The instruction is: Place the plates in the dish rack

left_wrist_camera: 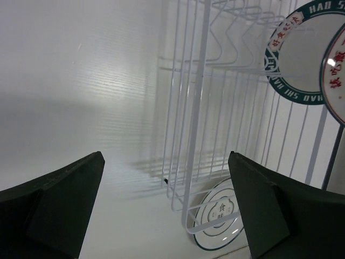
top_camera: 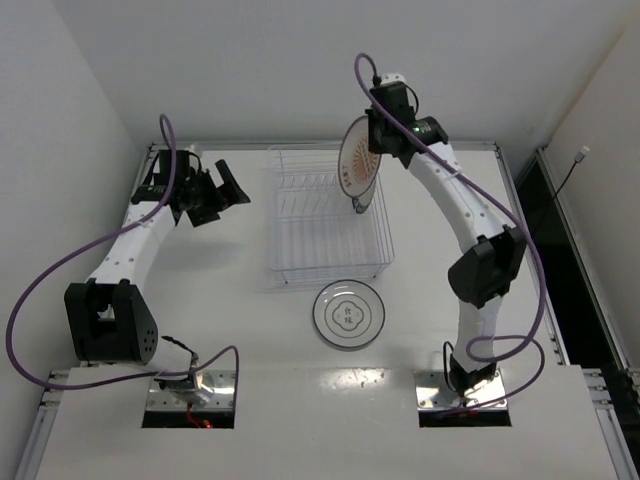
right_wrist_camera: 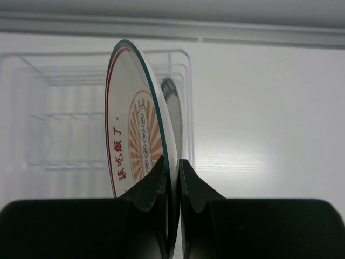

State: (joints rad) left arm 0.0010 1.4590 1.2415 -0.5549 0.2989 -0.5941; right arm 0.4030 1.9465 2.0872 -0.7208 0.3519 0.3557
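Above thin-wire rack, glossy round plate.

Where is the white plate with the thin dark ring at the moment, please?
In the top view, the white plate lies flat on the table, just on the near side of the dish rack, slightly right of centre.

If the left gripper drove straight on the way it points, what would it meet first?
Most likely the wire side of the dish rack, dead ahead of the open left gripper; nothing shows between them, though depth is unclear.
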